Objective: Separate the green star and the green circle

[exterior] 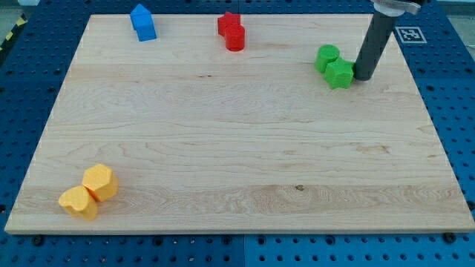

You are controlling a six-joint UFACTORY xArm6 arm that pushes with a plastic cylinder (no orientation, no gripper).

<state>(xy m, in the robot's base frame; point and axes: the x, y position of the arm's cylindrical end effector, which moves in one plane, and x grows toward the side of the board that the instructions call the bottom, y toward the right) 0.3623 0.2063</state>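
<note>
The green circle [326, 56] and the green star [340, 74] sit touching each other near the view's top right of the wooden board [223, 133]. The circle lies up and left of the star. My tip [364, 77] stands just to the right of the green star, very close to it or touching it. The dark rod rises from there toward the view's top right.
A blue block [143, 22] lies at the top left. Two red blocks [232, 31] touch at the top middle. Two yellow blocks [90, 193] touch at the bottom left. A blue pegboard [453, 89] surrounds the board.
</note>
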